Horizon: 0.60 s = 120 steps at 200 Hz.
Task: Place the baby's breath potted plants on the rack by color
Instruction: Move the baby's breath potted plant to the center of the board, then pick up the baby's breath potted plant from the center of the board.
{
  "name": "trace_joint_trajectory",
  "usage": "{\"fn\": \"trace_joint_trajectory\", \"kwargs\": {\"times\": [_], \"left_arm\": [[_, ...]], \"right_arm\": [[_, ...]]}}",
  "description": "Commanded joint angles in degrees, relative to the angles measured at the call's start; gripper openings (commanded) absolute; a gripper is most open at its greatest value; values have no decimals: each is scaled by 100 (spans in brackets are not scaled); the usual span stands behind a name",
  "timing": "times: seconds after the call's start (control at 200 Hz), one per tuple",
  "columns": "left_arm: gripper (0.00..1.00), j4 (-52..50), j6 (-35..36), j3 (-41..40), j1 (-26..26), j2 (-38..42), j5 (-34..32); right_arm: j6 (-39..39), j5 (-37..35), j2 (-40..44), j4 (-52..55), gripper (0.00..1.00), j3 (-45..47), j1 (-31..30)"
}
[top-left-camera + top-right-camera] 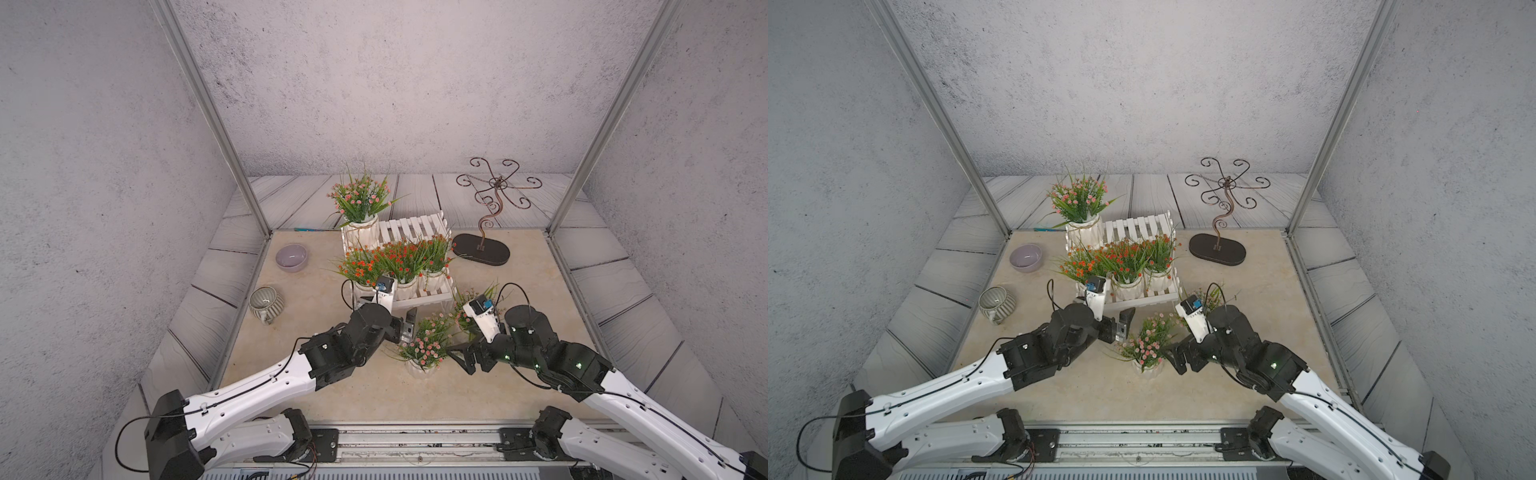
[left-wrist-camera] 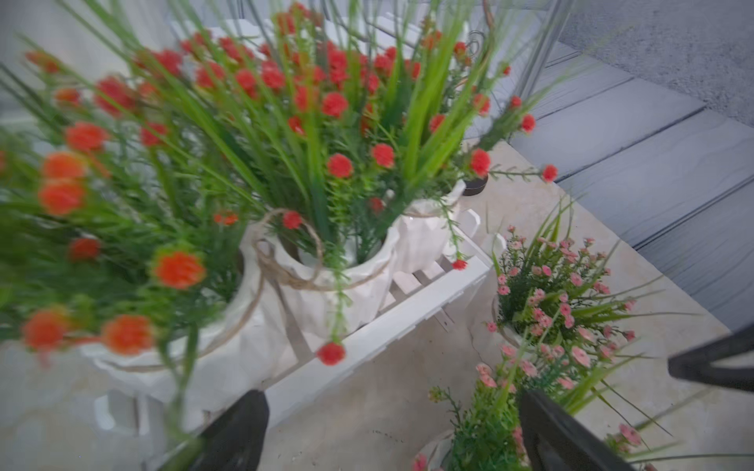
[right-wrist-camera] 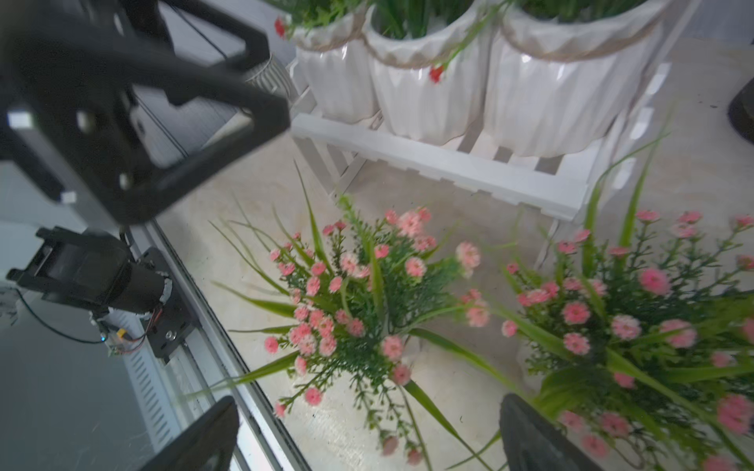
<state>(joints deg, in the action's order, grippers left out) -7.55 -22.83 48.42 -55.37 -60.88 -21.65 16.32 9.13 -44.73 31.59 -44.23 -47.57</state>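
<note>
The white rack point(image 1: 409, 226) stands mid-table. Its upper tier holds one pink baby's breath potted plant point(image 1: 360, 199) at the left end. Three orange-red plants point(image 1: 359, 266) point(image 1: 401, 253) point(image 1: 434, 249) fill the lower tier. Two pink plants stand on the table before the rack, one point(image 1: 426, 345) between my grippers, the other point(image 1: 465, 311) partly hidden by my right wrist. My left gripper point(image 1: 390, 312) is open and empty, near the rack's front rail point(image 2: 387, 326). My right gripper point(image 1: 463, 355) is open beside the nearer pink plant point(image 3: 355, 293).
A lilac bowl point(image 1: 291, 257) and a grey ribbed pot point(image 1: 266, 302) sit at the left of the table. A dark scrolled metal stand point(image 1: 482, 249) rises right of the rack. Metal frame posts flank the table's back corners.
</note>
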Motion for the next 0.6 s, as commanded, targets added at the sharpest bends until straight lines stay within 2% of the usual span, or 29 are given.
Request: {"fn": "trace_joint_trajectory", "kwargs": {"times": [0.0,0.165,0.325,0.595], "left_arm": [[99,-424,-149,259,505,-14,407],[99,-570,-74,709,950,-108,736],[99,-778,87,1173,1070,-93,908],[99,-1054,195,1423,1073,348,1105]], "right_arm": [[477,-921,69,198,99,213,-654],[1165,-2035,-146,174,99,476,-1892],[1771,-2732,-445,-362,99,979,-2791],[1444,-2962,-557,-1675,99,1477,-2872]]}}
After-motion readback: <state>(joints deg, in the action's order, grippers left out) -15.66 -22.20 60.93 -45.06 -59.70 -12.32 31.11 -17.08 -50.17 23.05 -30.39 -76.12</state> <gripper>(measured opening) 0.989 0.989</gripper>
